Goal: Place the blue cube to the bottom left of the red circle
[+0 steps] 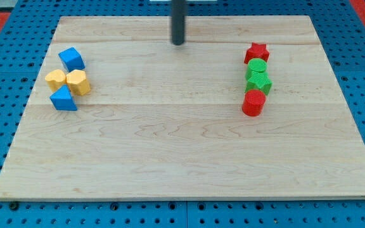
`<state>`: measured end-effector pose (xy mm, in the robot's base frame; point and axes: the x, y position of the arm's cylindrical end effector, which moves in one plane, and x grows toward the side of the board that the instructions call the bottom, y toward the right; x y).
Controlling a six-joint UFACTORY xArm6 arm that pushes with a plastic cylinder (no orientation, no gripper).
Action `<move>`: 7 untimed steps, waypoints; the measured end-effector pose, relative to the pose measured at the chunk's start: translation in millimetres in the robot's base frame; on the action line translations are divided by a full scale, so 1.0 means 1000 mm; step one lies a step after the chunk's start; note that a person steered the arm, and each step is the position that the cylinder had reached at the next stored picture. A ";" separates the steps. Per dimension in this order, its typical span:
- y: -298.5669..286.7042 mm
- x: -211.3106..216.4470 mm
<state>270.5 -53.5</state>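
Observation:
The blue cube [72,59] sits at the view's left, at the top of a small cluster of blocks. The red circle [254,102], a short red cylinder, stands at the view's right, at the bottom of a column of blocks. My tip [179,43] rests on the board near the view's top centre. It is far from both, to the right of the blue cube and up-left of the red circle. It touches no block.
A yellow heart-like block [56,79], a yellow hexagon [78,82] and a blue triangle [63,99] lie below the blue cube. A red star [256,52], a green circle [256,66] and a green star-like block [258,82] stack above the red circle. The wooden board [182,158] lies on a blue pegboard.

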 end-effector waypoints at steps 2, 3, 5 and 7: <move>-0.197 -0.015; -0.214 0.025; -0.096 0.110; -0.001 0.186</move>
<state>456.3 -54.3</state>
